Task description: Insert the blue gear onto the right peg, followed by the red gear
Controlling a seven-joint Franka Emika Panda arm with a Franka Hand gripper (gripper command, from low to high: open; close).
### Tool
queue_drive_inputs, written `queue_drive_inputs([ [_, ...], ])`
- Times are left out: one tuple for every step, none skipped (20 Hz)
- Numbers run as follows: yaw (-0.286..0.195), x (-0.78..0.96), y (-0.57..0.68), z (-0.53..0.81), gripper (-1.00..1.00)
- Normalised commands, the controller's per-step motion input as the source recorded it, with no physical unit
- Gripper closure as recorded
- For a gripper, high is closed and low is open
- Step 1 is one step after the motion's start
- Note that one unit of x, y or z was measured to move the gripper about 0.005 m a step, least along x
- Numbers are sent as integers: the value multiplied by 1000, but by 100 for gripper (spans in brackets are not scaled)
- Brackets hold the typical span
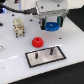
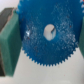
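My gripper (image 1: 51,24) is shut on the blue gear (image 1: 51,26) and holds it in the air above the white table, behind the plate. In the wrist view the blue gear (image 2: 47,35) fills most of the picture, its central hole showing, with a green finger pad (image 2: 10,42) against its edge. The red gear (image 1: 37,42) lies on the table just behind the grey plate (image 1: 45,57) with the black rim. Two dark pegs stand on the plate; the right peg (image 1: 50,50) is the one towards the exterior view's right, below and in front of the held gear.
A beige block-shaped part (image 1: 19,27) stands on the table at the exterior view's left. The white table's front edge (image 1: 30,75) runs just in front of the plate, with dark floor beyond.
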Motion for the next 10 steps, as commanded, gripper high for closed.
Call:
queue_drive_inputs([
  [0, 779, -108, 292, 100],
  [0, 771, -121, 264, 100],
  [0, 768, -142, 231, 100],
  [0, 778, -145, 210, 100],
  [0, 792, -132, 216, 100],
  [0, 794, -135, 211, 100],
  [0, 796, -138, 200, 100],
  [0, 784, -159, 173, 100],
  [0, 777, -133, 164, 100],
  [0, 770, -134, 149, 100],
])
